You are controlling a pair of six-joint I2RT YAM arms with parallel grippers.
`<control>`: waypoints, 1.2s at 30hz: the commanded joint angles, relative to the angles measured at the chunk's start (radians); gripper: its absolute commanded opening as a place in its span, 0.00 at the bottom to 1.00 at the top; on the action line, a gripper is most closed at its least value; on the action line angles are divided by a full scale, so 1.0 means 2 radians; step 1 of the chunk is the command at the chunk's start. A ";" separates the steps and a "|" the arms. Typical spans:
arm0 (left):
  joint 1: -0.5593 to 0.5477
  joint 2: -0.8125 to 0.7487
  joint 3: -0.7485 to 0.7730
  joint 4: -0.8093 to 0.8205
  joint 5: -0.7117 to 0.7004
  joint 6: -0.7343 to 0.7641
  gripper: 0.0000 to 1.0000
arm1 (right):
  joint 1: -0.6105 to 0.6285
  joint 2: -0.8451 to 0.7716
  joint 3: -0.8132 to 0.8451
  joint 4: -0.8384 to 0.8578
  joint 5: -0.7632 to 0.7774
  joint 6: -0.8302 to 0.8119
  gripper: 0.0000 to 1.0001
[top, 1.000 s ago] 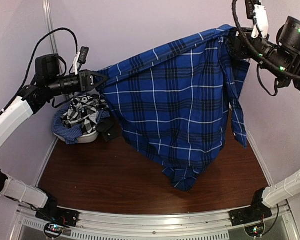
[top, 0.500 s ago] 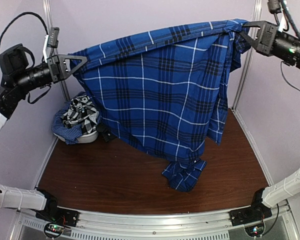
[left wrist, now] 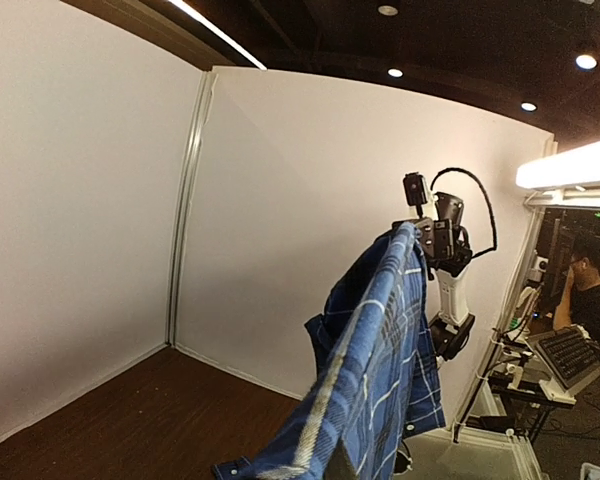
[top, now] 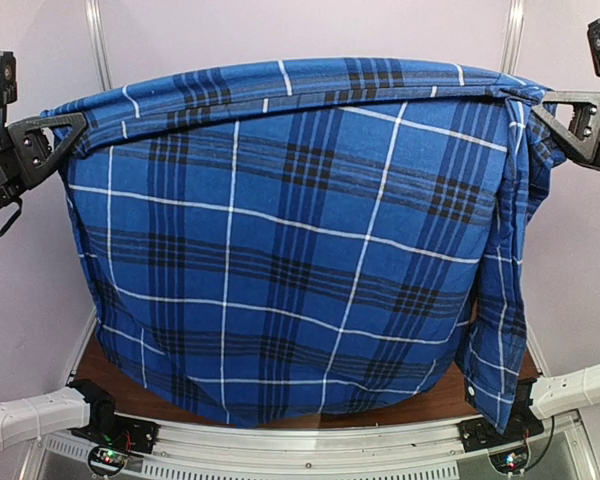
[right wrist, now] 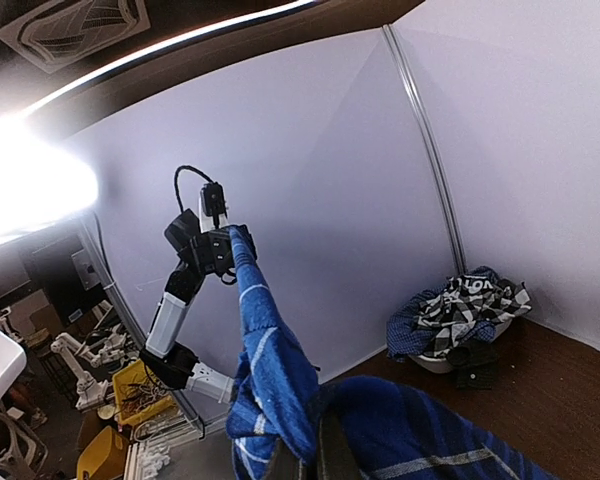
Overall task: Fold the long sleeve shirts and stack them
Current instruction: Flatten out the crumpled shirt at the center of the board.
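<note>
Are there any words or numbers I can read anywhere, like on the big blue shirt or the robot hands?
A few letters can be read in one view.
blue plaid shirt: only white lines, no label showing.
left gripper and right gripper: no markings I can read.
pile of shirts in the right wrist view: letters that look like VOL on the black-and-white shirt.

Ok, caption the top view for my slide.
Left gripper and right gripper hold the blue plaid shirt spread wide in midair.

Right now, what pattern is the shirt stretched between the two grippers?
The shirt is royal-blue plaid with thin white lines, clearest in the top external view.
</note>
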 commanded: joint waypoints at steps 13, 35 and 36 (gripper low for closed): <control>0.014 0.258 0.013 -0.027 -0.284 0.070 0.00 | -0.007 0.050 -0.058 0.080 0.646 -0.145 0.00; 0.014 0.387 -0.097 0.079 -0.255 0.099 0.00 | -0.226 0.232 -0.224 0.124 0.349 -0.175 0.00; 0.014 0.370 -0.098 0.077 -0.240 0.100 0.00 | -0.226 0.211 -0.225 0.114 0.323 -0.174 0.00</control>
